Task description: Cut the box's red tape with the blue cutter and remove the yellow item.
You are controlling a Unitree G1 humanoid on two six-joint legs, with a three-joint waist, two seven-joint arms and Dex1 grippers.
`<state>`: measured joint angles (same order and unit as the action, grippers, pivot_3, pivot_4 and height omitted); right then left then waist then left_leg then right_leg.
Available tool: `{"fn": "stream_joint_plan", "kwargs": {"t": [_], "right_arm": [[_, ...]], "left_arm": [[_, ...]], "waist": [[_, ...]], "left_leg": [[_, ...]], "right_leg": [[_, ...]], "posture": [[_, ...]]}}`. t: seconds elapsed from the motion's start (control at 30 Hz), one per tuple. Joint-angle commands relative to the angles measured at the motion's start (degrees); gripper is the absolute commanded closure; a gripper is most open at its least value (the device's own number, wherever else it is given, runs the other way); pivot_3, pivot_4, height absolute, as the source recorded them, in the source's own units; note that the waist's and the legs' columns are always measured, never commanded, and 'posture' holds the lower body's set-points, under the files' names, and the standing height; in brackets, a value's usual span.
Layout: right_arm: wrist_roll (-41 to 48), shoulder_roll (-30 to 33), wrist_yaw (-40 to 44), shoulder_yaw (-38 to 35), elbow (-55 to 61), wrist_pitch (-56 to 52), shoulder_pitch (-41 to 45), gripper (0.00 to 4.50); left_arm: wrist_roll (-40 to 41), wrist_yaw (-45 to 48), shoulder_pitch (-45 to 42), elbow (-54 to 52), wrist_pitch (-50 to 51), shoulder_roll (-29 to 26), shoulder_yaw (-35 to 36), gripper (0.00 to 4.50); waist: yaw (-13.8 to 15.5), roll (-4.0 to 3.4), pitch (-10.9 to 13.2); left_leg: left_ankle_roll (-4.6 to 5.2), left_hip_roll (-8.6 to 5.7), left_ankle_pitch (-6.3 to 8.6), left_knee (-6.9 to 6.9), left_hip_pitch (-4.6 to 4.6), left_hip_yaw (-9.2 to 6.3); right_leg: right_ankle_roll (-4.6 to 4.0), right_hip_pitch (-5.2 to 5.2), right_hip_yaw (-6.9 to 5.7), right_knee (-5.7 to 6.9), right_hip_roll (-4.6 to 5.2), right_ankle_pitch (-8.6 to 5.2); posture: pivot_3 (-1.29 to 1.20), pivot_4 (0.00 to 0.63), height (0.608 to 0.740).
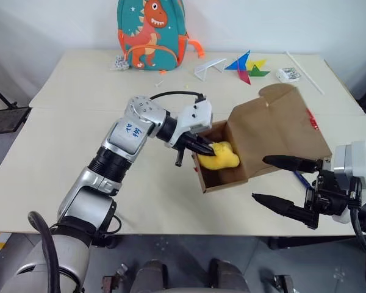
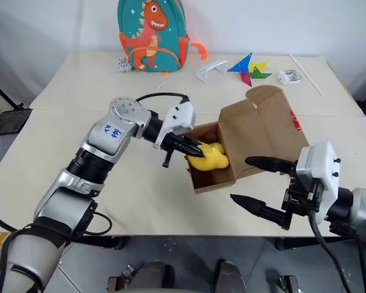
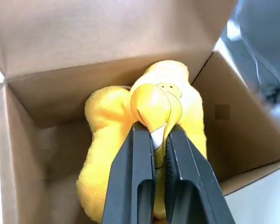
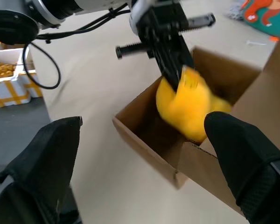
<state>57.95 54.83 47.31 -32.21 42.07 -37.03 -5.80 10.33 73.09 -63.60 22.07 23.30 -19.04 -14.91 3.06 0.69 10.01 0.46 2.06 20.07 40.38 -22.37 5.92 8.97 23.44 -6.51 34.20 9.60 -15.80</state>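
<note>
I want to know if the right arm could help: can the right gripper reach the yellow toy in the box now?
Probably not easily. The left gripper is shut on the yellow toy at the box's open side, blocking that entrance, while the right gripper, open, sits beside the box's other side.

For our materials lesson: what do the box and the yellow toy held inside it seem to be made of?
The box: brown cardboard, matt, with folded flaps and raw cut edges. The yellow toy: probably plush fabric, its surface fuzzy; the orange beak pinched by the left gripper looks smoother, perhaps satin-like cloth.
</note>
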Motion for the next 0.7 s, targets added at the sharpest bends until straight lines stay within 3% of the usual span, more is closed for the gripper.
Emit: {"fn": "stream_joint_plan", "kwargs": {"t": [0.03,0.1,0.17,0.2,0.33,0.4,0.6,0.7], "right_arm": [[-2.67,-1.22,0.27,-0.7,-0.83,2.65,-0.23,0.0],[-3.63,-1.56,0.49,-0.02,-1.33,3.15,0.06,0.0],[-3.73,-2.13,0.0,0.7,-1.48,3.27,0.65,0.0],[-3.16,-2.49,-0.39,0.97,-1.46,3.14,1.09,0.0],[-2.73,-3.3,-1.26,1.89,-1.57,2.82,2.31,0.0],[-2.96,-3.63,-1.0,2.44,-1.82,3.24,2.91,0.0],[-2.55,-5.75,1.24,4.67,-3.19,5.74,6.32,0.0],[-2.02,-8.21,2.51,6.85,-4.31,8.0,9.6,0.0]], "left_arm": [[3.93,1.2,0.32,2.74,-5.37,-0.06,5.29,4.49],[2.29,2.31,2.0,3.06,-7.88,-1.16,4.02,4.49],[8.19,2.81,3.71,-1.27,-4.62,0.61,7.06,4.49],[13.77,-0.17,2.69,-2.03,3.43,2.43,11.11,4.49],[14.14,-1.91,1.38,0.2,9.6,1.07,12.06,4.49],[18.92,-3.06,0.34,1.57,18.67,-0.24,15.83,4.49],[30.32,-9.85,0.86,-0.48,31.07,-4.99,30.19,4.49],[31.79,-17.17,5.56,-4.65,30.48,-8.32,37.33,4.49]], "waist": [[-0.11,0.0,0.0],[-0.2,-0.01,-0.01],[-0.35,-0.02,-0.01],[-0.35,-0.01,0.0],[-0.15,0.08,0.05],[-0.28,0.08,0.05],[-1.35,0.08,0.05],[-2.16,0.07,0.04]], "left_leg": [[0.0,0.0,0.0,0.0,0.0,0.0],[0.0,0.0,0.0,-0.01,0.01,0.01],[0.0,0.0,0.0,-0.04,0.04,0.04],[0.0,0.0,0.0,-0.04,0.03,0.03],[0.01,0.0,0.0,0.24,-0.11,-0.14],[0.02,0.0,0.01,0.24,-0.06,-0.12],[0.01,0.01,0.01,0.25,-0.03,-0.13],[0.0,0.03,0.0,0.21,0.03,-0.15]], "right_leg": [[0.0,0.0,0.0,0.0,0.0,0.0],[0.0,0.0,0.0,0.0,0.0,0.0],[0.0,0.0,0.01,0.0,0.0,0.0],[0.0,0.0,0.01,0.0,0.0,0.0],[0.01,-0.02,-0.07,0.09,0.0,0.0],[0.02,-0.06,-0.04,0.1,0.0,0.01],[0.02,-0.04,-0.02,0.21,0.0,0.01],[0.02,-0.04,0.0,0.25,0.0,0.01]], "posture": [[0.0,0.15,0.74],[0.0,0.15,0.74],[0.0,0.15,0.74],[0.0,0.15,0.74],[0.0,0.15,0.74],[0.0,0.15,0.74],[0.0,0.15,0.74],[0.0,0.15,0.74]]}}
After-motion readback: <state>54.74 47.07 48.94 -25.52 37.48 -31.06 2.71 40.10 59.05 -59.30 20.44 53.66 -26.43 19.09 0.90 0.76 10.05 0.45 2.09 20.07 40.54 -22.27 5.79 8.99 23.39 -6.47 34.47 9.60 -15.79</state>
